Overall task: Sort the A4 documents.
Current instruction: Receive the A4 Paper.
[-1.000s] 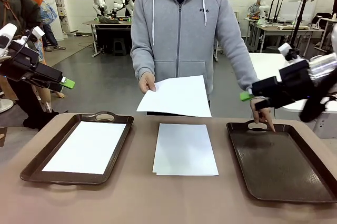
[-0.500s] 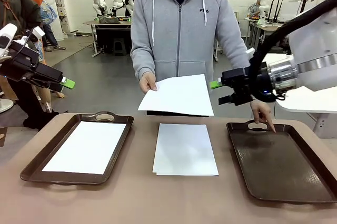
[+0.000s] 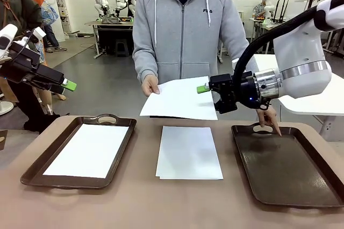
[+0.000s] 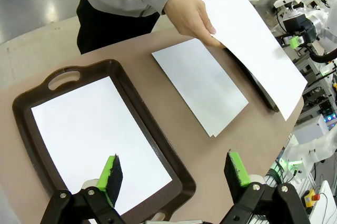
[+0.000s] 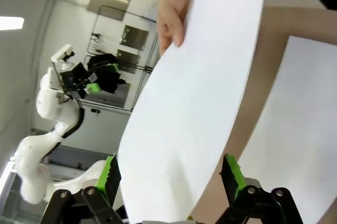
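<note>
Although one sheet (image 3: 88, 150) lies in the left tray (image 3: 32, 171), the sorting is only begun.
The right hand (image 3: 203, 90), jaws apart, is at the offered sheet (image 3: 180, 97)'s edge; a stack (image 3: 188, 154) waits on the surface (image 3: 161, 205); the left hand (image 4: 174, 171) hangs open.

Front: the right dark brown handled tray (image 3: 290, 170) is clipped at its near right corner by the picture's right edge. On the person's hand (image 3: 267, 116) at that tray's far handle, the wrist is behind the right arm. The right gripper (image 3: 207, 92) shows one green pad; the second finger can't be made out. The held white A4 sheet (image 3: 180, 99) covers part of the table (image 3: 134, 202) far edge. In the middle white paper stack (image 3: 188, 152) the sheet count is unreadable.

Left wrist: a finger of the left gripper (image 4: 174, 174) covers part of the white sheet (image 4: 89, 134) in the left dark brown tray (image 4: 97, 72). That tray's near end is cut by the bottom edge.
</note>
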Action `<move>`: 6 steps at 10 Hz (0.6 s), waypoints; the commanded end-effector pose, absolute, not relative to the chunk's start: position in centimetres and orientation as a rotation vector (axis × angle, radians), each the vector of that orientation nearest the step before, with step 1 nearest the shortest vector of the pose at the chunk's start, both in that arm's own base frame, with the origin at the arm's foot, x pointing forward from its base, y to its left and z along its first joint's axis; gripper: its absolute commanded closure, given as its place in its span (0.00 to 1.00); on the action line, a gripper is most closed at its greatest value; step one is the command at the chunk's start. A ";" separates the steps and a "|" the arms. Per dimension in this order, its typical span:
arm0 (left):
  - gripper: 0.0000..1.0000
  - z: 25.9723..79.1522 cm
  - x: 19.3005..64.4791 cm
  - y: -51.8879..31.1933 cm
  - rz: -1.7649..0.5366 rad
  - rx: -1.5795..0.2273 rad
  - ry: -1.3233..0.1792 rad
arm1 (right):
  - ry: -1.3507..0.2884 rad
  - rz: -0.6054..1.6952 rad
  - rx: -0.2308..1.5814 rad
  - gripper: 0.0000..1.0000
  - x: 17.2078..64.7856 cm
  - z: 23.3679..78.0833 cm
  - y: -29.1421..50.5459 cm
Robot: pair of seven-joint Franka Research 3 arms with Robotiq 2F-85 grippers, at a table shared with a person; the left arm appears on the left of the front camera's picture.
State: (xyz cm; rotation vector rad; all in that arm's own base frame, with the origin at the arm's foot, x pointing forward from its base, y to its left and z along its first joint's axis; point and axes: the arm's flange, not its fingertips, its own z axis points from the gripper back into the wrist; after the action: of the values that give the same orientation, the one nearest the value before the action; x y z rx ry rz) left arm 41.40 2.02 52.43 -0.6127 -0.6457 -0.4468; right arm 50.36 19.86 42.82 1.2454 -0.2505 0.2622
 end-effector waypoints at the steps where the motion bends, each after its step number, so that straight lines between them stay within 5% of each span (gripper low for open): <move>1: 0.00 52.4 41.4 2.0 -0.439 -0.617 -0.652 | -0.241 0.204 1.337 0.00 51.2 42.0 20.1; 6: 0.00 52.4 41.4 2.0 -0.439 -0.617 -0.652 | -0.173 0.064 1.396 0.00 52.0 40.2 20.3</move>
State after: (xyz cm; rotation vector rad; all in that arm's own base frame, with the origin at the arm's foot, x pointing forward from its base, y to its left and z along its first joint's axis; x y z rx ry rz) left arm 41.40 2.02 52.43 -0.6127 -0.6457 -0.4467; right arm 51.45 19.84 39.93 1.3629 -0.1940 0.0978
